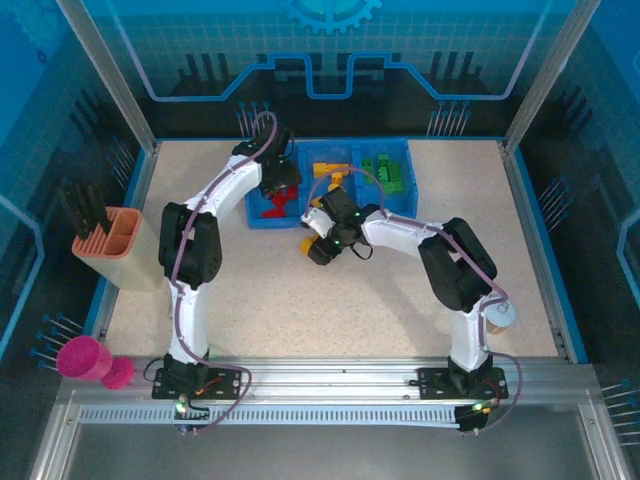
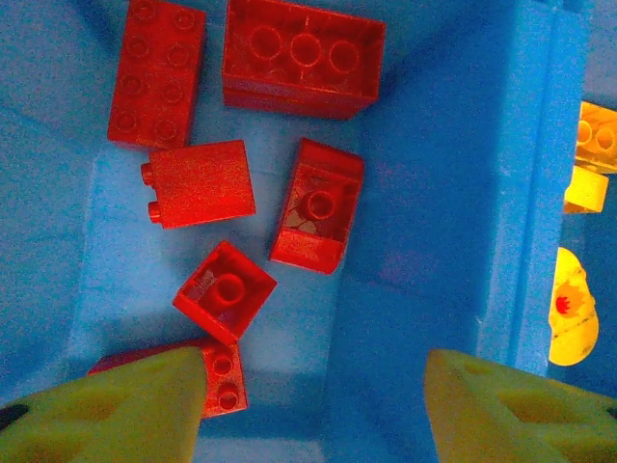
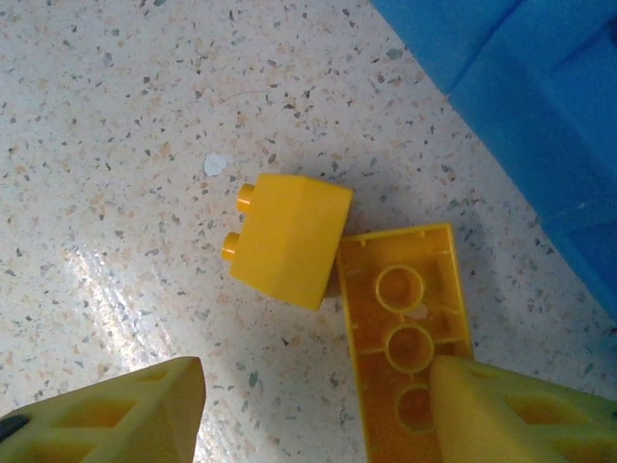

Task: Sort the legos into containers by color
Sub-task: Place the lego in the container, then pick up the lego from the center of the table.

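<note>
Right gripper (image 3: pixel 313 386) open over two yellow legos (image 3: pixel 289 236) on table (image 3: pixel 116 145) | left gripper (image 2: pixel 313 386) open above red legos (image 2: pixel 304 53) in tray (image 2: pixel 434 193) | sorting looks nearly done

The blue tray (image 2: pixel 434 193) has red bricks (image 2: pixel 202 181); the speckled table (image 3: pixel 116 145), yellow bricks (image 3: pixel 289 239).

Cool blue light washes every view, a pale glare streaks the table (image 3: pixel 106 280) beside the yellow bricks (image 3: pixel 289 236), whose soft shadow falls toward the tray (image 3: pixel 540 106), and the near fingers (image 2: pixel 116 405) blur.
</note>
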`<action>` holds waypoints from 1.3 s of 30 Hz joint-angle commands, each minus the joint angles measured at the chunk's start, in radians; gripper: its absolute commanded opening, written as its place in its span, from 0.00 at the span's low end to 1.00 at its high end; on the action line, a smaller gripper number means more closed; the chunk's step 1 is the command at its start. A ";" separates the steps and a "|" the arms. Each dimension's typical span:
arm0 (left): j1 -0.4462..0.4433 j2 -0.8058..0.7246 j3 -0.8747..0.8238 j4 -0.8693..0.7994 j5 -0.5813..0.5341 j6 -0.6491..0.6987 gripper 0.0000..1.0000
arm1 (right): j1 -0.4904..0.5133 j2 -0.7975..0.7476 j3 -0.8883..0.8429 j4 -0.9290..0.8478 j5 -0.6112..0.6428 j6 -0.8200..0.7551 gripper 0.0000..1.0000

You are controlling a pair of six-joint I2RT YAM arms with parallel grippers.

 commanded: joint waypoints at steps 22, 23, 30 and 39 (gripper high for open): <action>0.013 -0.479 -0.006 -0.227 -0.027 0.186 0.71 | -0.027 0.124 0.077 -0.050 -0.014 -0.041 0.37; 0.014 -0.492 -0.005 -0.232 -0.031 0.191 0.71 | -0.027 0.127 0.078 -0.055 -0.009 -0.041 0.33; 0.023 -0.557 0.012 -0.295 -0.014 0.280 0.74 | -0.031 0.067 0.031 -0.109 0.028 -0.046 0.18; 0.024 -0.780 -0.297 -0.104 0.075 0.423 0.98 | -0.034 -0.251 -0.078 -0.142 0.075 0.074 0.17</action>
